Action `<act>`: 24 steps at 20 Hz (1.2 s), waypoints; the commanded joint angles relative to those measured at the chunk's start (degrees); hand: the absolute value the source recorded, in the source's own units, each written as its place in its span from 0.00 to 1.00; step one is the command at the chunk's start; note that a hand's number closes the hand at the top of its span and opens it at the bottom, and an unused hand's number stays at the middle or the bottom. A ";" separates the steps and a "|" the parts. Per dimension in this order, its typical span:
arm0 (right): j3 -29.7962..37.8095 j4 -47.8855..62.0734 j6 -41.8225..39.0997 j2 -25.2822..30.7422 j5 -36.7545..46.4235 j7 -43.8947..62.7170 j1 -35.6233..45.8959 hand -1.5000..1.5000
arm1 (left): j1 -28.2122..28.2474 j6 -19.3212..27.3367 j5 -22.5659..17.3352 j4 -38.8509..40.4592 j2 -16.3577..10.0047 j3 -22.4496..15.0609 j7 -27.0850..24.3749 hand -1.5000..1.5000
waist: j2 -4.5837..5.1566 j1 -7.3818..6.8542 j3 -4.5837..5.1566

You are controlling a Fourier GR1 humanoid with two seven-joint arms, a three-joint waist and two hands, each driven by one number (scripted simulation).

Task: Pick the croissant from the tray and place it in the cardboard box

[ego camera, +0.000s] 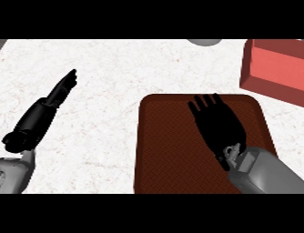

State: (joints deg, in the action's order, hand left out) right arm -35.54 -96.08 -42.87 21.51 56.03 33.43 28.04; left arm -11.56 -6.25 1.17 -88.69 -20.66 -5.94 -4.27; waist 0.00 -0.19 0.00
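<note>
Right hand (pixel 216 120) — fingers straight, empty, over the tray (pixel 164 150); croissant unseen, so we should close low before lifting to the box (pixel 286 68); left hand (pixel 64 87) open, resting.

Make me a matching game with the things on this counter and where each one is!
Things:
1. dark brown rectangular tray
2. red box
3. black left hand
4. grey round object

Places:
A. top right corner of the view
B. over the white marbled counter, at the left
C. beneath the black right hand
D. cut off at the top edge

Pairs: 1-C, 2-A, 3-B, 4-D.
</note>
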 commanded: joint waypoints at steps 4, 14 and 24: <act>2.26 2.73 0.48 -0.46 2.97 -6.94 -1.63 0.00 | -4.20 1.24 4.40 4.80 4.55 -0.25 0.09 0.50 | 0.01 0.29 0.00; 5.06 13.35 7.41 -2.27 12.11 -11.61 -2.08 0.00 | 1.10 -3.29 4.28 0.31 4.09 2.70 -1.69 0.50 | 0.03 0.02 0.00; 5.89 14.57 9.79 -4.40 16.12 -16.80 -7.78 0.00 | -3.64 -7.12 3.08 3.04 3.51 7.67 0.09 0.50 | 0.01 0.24 0.01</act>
State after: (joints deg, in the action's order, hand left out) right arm -28.70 -81.67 -34.03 17.65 70.45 18.45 23.04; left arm -13.66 -11.47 4.90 -87.94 -16.67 -0.08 -3.00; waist 0.00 -0.07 0.00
